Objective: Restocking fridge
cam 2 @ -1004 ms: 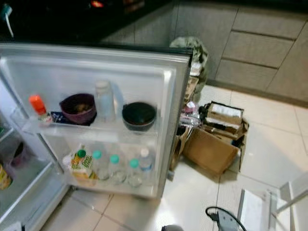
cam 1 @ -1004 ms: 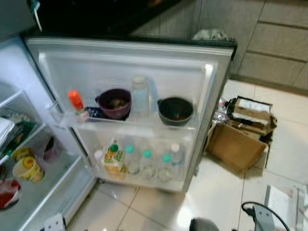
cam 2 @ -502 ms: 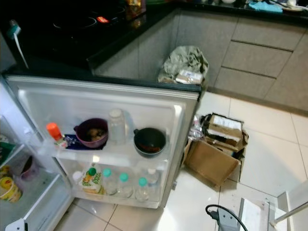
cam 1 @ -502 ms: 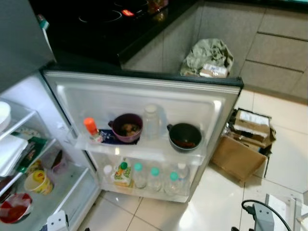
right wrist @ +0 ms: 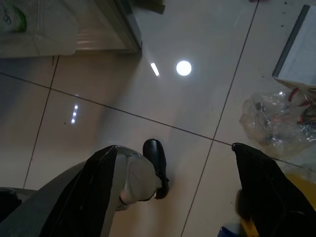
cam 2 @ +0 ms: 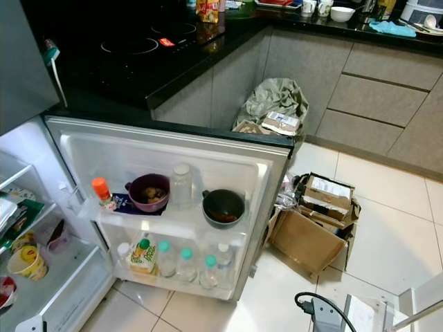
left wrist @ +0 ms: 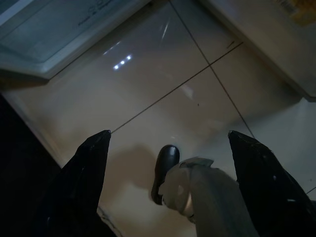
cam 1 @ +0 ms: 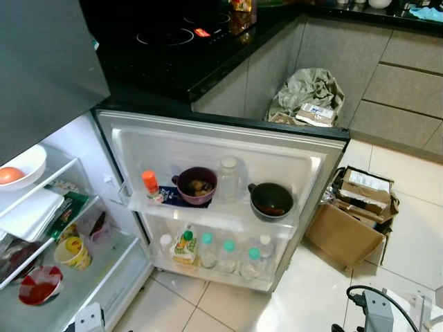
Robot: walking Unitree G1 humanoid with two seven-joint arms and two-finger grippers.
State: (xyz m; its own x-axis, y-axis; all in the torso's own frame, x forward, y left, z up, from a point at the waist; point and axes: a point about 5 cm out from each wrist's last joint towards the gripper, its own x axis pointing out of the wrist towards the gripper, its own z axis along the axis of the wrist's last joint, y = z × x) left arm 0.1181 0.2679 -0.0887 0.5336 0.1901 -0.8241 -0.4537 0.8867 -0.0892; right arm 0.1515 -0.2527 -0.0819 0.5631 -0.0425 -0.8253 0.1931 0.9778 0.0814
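Observation:
The fridge door (cam 1: 304, 149) stands wide open in front of me. Its upper shelf holds an orange-capped bottle (cam 1: 150, 185), a purple bowl (cam 1: 195, 185), a clear jar (cam 1: 229, 178) and a dark bowl (cam 1: 271, 200). Below them stand a juice carton (cam 1: 184, 247) and several green-capped water bottles (cam 1: 227, 254). At the left, the fridge's inner shelves (cam 1: 28, 207) carry a white bowl with an orange fruit (cam 1: 19, 169), a yellow cup (cam 1: 72, 252) and a red bowl (cam 1: 39, 285). My left gripper (left wrist: 169, 133) and right gripper (right wrist: 174, 147) hang open over the floor tiles, both with nothing in them.
Opened cardboard boxes (cam 1: 353, 221) lie on the floor right of the door. A full grey rubbish bag (cam 1: 308, 93) leans against the cabinets behind it. A black cooktop counter (cam 1: 180, 48) runs above the door. My right arm and its cable show at the lower right, near a clear plastic bag (right wrist: 276, 118).
The camera has risen and pulled back, so the counter, rubbish bag and upper fridge shelves now show. Nothing in the fridge has moved.

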